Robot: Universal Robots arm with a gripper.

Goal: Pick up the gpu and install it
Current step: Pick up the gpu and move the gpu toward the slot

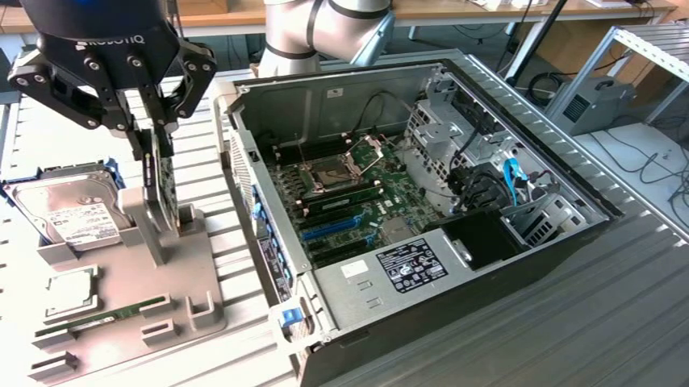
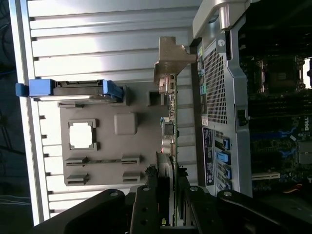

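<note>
Gripper (image 1: 154, 141) clamped on the gpu (image 1: 164, 189) over the grey holder (image 1: 183, 282)

In the upper left of the exterior view, the fingers pinch the top edge of the gpu. The card stands upright and edge-on at the grey holder, and I cannot tell whether its lower edge is clear of it. The open computer case (image 1: 366, 302) lies just beside, on the exterior view's right. A hard drive (image 1: 70, 214) stands at the holder's left edge.

"ROBOTIQ" above the jaws
</note>
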